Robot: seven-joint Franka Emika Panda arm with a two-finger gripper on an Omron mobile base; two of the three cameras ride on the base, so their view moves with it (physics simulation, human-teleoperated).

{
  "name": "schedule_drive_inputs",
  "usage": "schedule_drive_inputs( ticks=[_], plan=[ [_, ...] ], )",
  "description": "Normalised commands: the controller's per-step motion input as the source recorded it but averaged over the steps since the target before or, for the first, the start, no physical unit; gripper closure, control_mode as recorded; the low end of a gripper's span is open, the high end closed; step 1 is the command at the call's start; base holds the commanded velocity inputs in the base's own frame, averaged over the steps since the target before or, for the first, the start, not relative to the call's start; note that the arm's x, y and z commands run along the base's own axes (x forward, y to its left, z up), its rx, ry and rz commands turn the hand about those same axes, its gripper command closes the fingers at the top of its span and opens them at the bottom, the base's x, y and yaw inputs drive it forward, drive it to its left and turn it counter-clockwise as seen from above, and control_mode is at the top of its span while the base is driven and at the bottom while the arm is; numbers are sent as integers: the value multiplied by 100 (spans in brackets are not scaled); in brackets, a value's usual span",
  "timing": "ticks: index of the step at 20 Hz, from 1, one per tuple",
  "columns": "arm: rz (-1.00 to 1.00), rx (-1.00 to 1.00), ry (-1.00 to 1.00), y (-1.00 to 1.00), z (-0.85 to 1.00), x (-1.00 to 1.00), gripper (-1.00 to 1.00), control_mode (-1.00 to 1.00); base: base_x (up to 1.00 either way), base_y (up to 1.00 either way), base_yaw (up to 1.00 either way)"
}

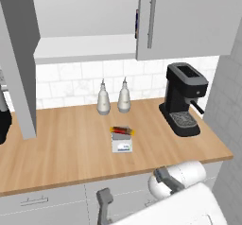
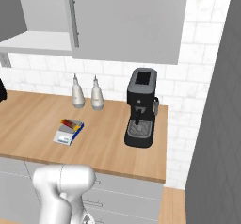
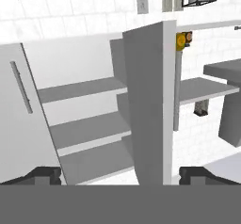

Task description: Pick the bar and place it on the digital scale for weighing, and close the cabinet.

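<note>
The bar (image 1: 122, 131) (image 2: 70, 123), yellow-orange with a red-brown middle, lies on top of the small white digital scale (image 1: 122, 144) (image 2: 66, 134) in the middle of the wooden counter. The grey wall cabinet (image 1: 189, 16) has its left door (image 1: 21, 63) swung wide open, baring white shelves; the right door is shut. My gripper (image 1: 134, 191) hangs low in front of the counter edge, open and holding nothing. The hand view is rolled upside down. It faces the open door's edge (image 3: 146, 100) and the shelves, with my gripper (image 3: 120, 176) spread wide.
A black coffee machine (image 1: 184, 96) (image 2: 141, 108) stands at the counter's right end. Two white bottles (image 1: 103, 99) (image 1: 124, 96) stand by the tiled back wall. A dark appliance (image 1: 4, 120) sits at the far left. Light-grey drawers (image 1: 33, 201) run under the counter.
</note>
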Motion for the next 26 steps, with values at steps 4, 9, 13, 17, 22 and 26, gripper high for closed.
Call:
schedule_drive_inputs(
  ticks=[4, 9, 13, 17, 22, 26],
  plan=[
    [-3, -9, -5, 100, -5, 0, -100, -100, 0, 0, 0],
    [-16, -11, 0, 100, 0, 35, -100, -100, 0, 0, 0],
    [-20, 6, 0, 100, -11, 19, -100, -100, 0, 0, 0],
    [-18, 28, -14, 94, -39, 12, -100, -100, 0, 0, 0],
    [-15, 29, -10, 87, -49, 74, -100, -100, 0, 0, 0],
    [-20, 6, -8, 59, -31, 100, -100, -100, 0, 0, 0]
  ],
)
